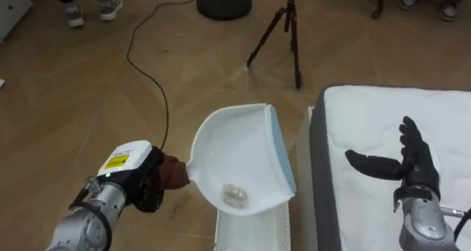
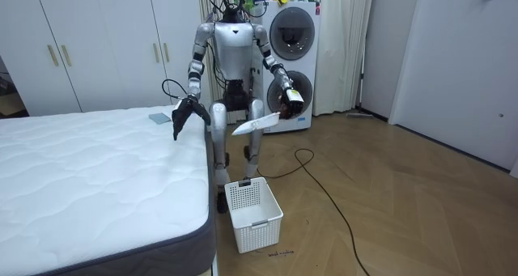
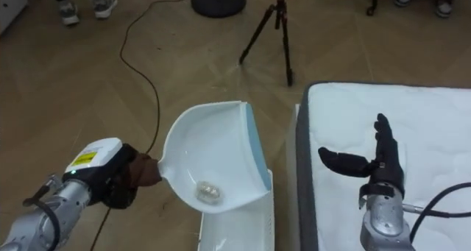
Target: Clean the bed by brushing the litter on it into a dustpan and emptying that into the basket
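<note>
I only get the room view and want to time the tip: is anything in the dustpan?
Observer: Yes, one small pale crumpled bit lies deep in the dustpan, away from its blue lip.
Operator: Is it over the basket?
Observer: From above, the dustpan's front overlaps the basket's rim.
Operator: Grip secure?
Observer: The left hand is curled round the brown handle; the right hand is open over the mattress.

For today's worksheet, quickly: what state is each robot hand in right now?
Left hand: shut on the handle of the dustpan.
Right hand: open, holding nothing.
</note>
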You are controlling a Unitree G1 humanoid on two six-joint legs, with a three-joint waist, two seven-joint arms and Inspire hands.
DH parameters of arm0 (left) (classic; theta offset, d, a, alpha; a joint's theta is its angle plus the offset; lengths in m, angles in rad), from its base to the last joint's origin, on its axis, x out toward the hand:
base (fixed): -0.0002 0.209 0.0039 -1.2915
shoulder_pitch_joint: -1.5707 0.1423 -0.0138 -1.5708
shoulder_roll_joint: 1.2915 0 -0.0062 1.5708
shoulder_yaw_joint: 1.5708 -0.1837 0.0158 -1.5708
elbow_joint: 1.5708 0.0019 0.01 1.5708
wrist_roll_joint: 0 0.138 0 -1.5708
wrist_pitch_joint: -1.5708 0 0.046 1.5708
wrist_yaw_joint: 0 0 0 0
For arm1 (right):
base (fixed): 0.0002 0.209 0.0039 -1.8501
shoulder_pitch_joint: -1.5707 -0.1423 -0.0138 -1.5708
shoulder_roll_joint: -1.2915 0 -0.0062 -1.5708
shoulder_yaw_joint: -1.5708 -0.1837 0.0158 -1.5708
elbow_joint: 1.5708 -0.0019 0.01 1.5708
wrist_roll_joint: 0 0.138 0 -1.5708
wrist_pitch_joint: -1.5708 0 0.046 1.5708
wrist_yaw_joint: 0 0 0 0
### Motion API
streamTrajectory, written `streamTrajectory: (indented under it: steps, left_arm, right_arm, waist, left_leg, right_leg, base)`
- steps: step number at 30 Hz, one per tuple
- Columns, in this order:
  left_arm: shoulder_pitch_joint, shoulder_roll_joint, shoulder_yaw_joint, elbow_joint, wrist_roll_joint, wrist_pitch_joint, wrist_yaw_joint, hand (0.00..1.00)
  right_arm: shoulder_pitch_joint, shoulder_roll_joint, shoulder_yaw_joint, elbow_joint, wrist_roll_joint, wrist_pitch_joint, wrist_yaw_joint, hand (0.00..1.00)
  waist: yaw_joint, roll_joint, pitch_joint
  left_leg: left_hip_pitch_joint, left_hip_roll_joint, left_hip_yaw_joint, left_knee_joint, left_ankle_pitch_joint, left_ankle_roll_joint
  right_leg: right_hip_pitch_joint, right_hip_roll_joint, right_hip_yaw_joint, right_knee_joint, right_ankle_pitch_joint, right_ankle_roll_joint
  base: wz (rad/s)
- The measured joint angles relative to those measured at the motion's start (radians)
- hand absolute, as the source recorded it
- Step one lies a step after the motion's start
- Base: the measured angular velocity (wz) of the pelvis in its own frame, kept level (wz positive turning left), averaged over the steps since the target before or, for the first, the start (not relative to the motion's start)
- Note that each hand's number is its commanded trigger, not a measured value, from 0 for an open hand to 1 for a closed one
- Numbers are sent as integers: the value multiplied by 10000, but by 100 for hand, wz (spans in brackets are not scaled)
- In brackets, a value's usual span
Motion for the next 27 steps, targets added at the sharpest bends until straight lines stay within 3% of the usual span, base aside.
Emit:
streamTrajectory:
  steps: [4,5,7,13,18,20,24,27]
  left_arm:
    - [-224,89,4,398,527,95,-152,100]
    - [-370,144,-7,757,585,118,-146,100]
    - [-568,205,-40,1280,669,161,-145,100]
    - [-1480,598,-395,1833,800,275,-119,100]
    - [-2330,842,-924,2608,828,168,-105,100]
    - [-2573,990,-1219,2813,870,157,-104,100]
    - [-2705,1131,-1535,2870,1167,179,-112,100]
    - [-3221,1137,-1935,3539,1178,273,-128,100]
  right_arm:
    - [-51,-5,-19,-47,-8,-4,206,0]
    - [-84,-7,3,60,-16,-41,207,0]
    - [-208,-15,8,404,-75,-144,246,0]
    - [-1175,-35,29,1876,-352,-280,313,0]
    - [-1298,-211,347,2046,-353,-304,235,0]
    - [-1336,-290,362,2178,-364,-315,121,0]
    - [-1336,-392,368,2270,-446,-329,39,0]
    - [-1332,-314,606,2424,-444,-330,0,0]
  waist:
    - [72,26,16]
    - [66,35,33]
    - [50,76,59]
    - [-142,449,273]
    - [-277,704,269]
    - [-408,838,223]
    - [-616,1041,239]
    - [-785,1109,250]
  left_leg:
    - [-149,337,465,80,-132,-218]
    - [-170,441,790,216,-160,-265]
    - [-216,486,1046,354,-176,-291]
    - [-1193,544,1366,562,-218,-271]
    - [-1754,500,1697,712,-149,-196]
    - [-1919,467,1797,729,-106,-214]
    - [-2114,446,1963,721,-90,-217]
    - [-2346,449,2016,763,-88,-218]
  right_leg:
    - [-57,203,-38,-34,-229,-146]
    - [-93,245,-33,96,-347,-162]
    - [-171,216,-6,324,-496,-202]
    - [-1317,-3,42,1091,-620,-341]
    - [-2097,-165,229,1570,-710,-456]
    - [-2375,-204,339,1706,-739,-473]
    - [-2714,-219,520,1860,-760,-475]
    - [-2985,-222,569,1950,-764,-480]
  base:
    - [10]
    - [18]
    - [6]
    - [9]
    - [-5]
    - [-8]
    - [-10]
    - [-2]
